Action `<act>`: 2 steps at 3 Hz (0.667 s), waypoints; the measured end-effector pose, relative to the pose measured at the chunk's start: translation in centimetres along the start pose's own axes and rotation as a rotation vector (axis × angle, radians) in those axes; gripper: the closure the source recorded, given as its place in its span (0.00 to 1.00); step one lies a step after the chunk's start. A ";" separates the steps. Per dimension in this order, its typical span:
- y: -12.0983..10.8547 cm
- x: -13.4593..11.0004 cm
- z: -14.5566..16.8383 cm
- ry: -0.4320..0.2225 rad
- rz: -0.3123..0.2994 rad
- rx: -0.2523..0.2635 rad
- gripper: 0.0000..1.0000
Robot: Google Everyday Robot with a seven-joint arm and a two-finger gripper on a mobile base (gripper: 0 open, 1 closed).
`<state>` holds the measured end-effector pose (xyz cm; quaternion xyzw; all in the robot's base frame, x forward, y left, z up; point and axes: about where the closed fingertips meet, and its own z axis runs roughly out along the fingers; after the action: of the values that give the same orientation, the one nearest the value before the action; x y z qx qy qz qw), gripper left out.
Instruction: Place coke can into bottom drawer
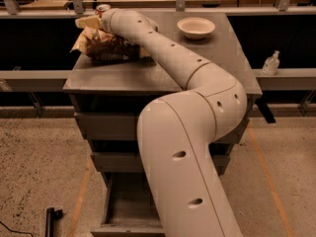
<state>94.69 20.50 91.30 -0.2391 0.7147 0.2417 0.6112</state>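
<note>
Hand at the counter's far-left back corner, just beside the can and above the chip bag. Wide, narrow or holding: cannot tell, the wrist hides it. Only the can's top shows, at the back edge. Bottom drawer stands open below. Step looks like the grasp: centre on the can's body, keep clear of the bag, lift straight before swinging down.
</note>
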 end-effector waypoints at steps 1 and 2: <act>-0.2 -0.5 1.4 -0.022 -0.004 0.035 0.16; -0.9 -0.6 2.0 -0.018 -0.020 0.066 0.41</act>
<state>96.88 21.10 91.57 -0.2236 0.7144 0.2139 0.6276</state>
